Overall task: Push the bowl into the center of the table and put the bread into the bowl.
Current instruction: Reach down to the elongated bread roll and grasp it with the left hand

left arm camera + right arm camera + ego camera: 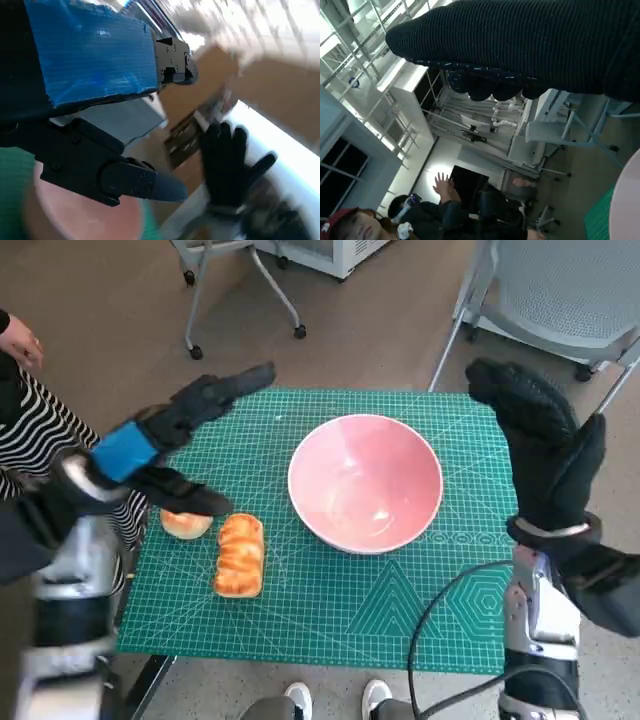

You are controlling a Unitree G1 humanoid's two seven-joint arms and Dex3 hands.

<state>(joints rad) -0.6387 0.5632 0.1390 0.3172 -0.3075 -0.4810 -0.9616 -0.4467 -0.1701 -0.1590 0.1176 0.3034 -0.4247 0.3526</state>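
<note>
While both hands hover empty, bowl (pixel 365 483) sits near mid-table — push looks done. Left hand (pixel 165 445), fingers spread, hangs high above the bun (pixel 186 524) with loaf (pixel 240 555) beside it — likely reaching. Right hand (pixel 540 445) raised, spread, beside bowl.

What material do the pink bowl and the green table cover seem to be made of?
The pink bowl looks like glazed ceramic or glossy plastic: light glints off its smooth inside. The green cover looks like a matte rubbery cutting mat, given its printed white grid.
</note>
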